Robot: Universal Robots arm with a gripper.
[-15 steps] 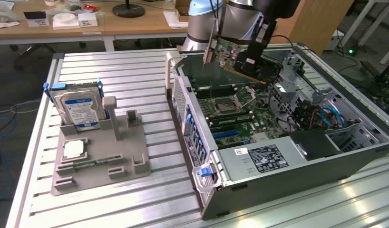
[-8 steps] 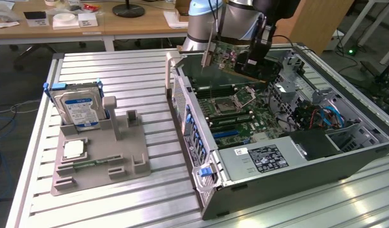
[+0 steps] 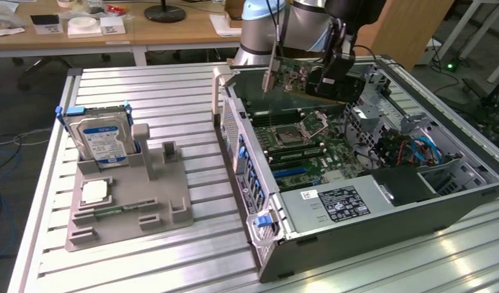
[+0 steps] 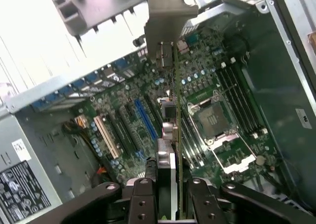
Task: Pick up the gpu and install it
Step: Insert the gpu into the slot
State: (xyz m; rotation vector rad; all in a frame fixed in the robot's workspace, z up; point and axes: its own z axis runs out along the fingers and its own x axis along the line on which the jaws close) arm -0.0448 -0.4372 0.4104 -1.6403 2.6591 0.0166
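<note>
The gripper (image 3: 335, 68) is clamped on the gpu (image 3: 302, 78), holding it on edge in the air above the open computer case (image 3: 270, 256), over the far part of the case's motherboard (image 3: 310, 155). Why on edge? My read: that keeps the connector side facing down toward the expansion slots (image 4: 143, 120) inside the case, lined up for a straight drop. The silver bracket (image 3: 269, 73) hangs at the end nearest the case's port-lined wall, where it would seat. The card looks thin and flat, a dark green board, a mere sliver from the wrist view.
</note>
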